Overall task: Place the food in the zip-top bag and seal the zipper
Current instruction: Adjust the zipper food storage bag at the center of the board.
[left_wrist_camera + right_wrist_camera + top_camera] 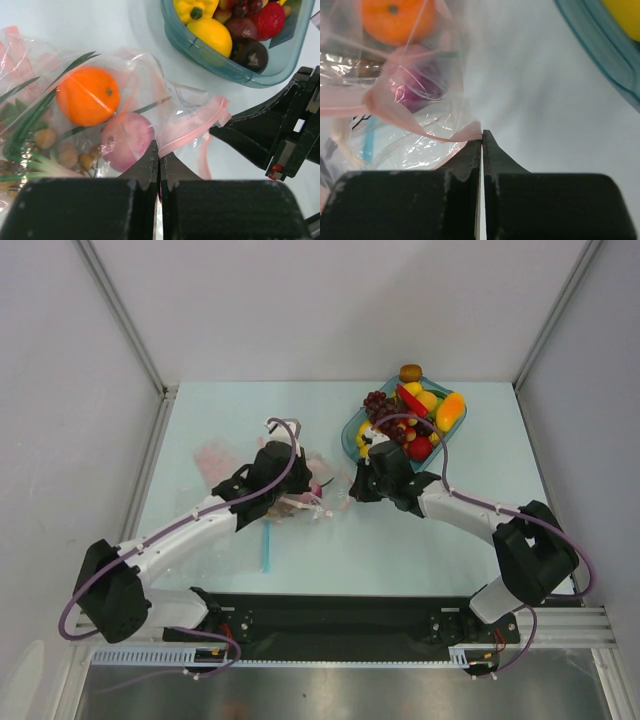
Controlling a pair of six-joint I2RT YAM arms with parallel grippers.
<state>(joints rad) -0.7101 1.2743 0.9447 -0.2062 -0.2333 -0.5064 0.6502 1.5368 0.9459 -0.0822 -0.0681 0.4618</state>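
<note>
The zip-top bag (75, 100) lies crinkled on the table. Inside it are an orange (87, 95), a purple piece (127, 140), a green stalk (30, 125) and tan grapes (65, 155). The pink zipper (192, 127) runs along the bag's mouth and stands partly apart in a loop. My left gripper (160, 157) is shut on the zipper near the purple piece. My right gripper (482, 132) is shut on the end of the zipper (395, 117). More food, including a lemon (210, 35), sits in the teal tray (200, 50).
The teal tray (352, 435) stands just behind the right gripper (352, 485), heaped with toy fruit. A short light-blue strip (266, 550) lies on the table near the bag (300, 502). Grey walls close in the table on both sides and at the back.
</note>
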